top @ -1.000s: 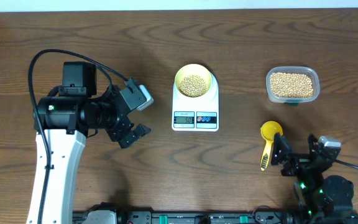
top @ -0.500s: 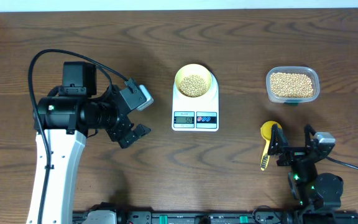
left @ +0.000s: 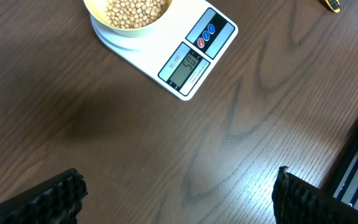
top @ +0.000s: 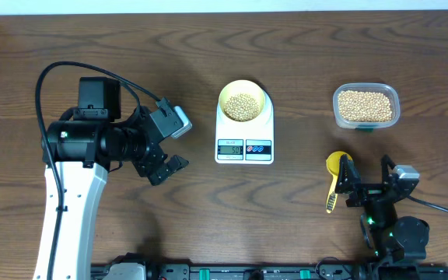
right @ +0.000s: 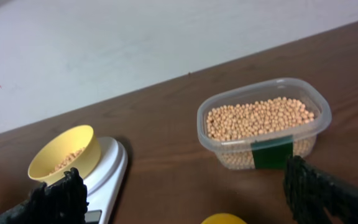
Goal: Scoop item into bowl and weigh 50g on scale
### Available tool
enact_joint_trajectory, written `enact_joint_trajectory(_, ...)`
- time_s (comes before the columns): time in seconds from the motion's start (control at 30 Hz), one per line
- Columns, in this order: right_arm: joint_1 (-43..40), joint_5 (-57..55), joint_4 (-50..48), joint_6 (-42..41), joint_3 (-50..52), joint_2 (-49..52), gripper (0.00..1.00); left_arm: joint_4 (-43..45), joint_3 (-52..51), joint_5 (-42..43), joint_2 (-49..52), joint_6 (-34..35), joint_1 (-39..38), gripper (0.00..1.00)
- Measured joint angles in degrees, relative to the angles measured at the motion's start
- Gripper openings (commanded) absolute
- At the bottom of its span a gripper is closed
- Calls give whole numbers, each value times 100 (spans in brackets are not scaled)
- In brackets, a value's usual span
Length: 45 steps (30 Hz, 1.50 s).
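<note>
The pale-yellow bowl (top: 243, 99) sits on the back of the white scale (top: 244, 141) and holds a heap of tan beans (top: 243, 106). The left wrist view shows this bowl (left: 129, 15) and the scale (left: 185, 56) with its display lit. My left gripper (top: 176, 145) hangs open left of the scale, its fingers (left: 55, 199) wide over bare wood. My right gripper (top: 368, 177) is open near the front right, with nothing between its fingers (right: 325, 193). It faces the clear tub of beans.
A clear plastic tub (top: 366, 106) full of beans stands at the back right, also seen as a tub (right: 263, 124) in the right wrist view. A yellow measuring spoon (top: 336, 175) lies on the table just left of the right gripper.
The right gripper shifted slightly toward the spoon and the arm folded in, then stopped. The left arm, bowl and scale have not moved.
</note>
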State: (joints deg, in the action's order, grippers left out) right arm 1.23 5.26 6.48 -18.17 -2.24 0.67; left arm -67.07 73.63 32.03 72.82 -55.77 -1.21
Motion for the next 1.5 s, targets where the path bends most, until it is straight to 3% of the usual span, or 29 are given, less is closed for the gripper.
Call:
enact_joint_trajectory(0.8,94,-125,-247,262,162,0,99,0,0,0,0,0,0,98)
enact_joint_trajectory(1.5,94,-125,-229,1335,162,0,99,0,0,0,0,0,0,98)
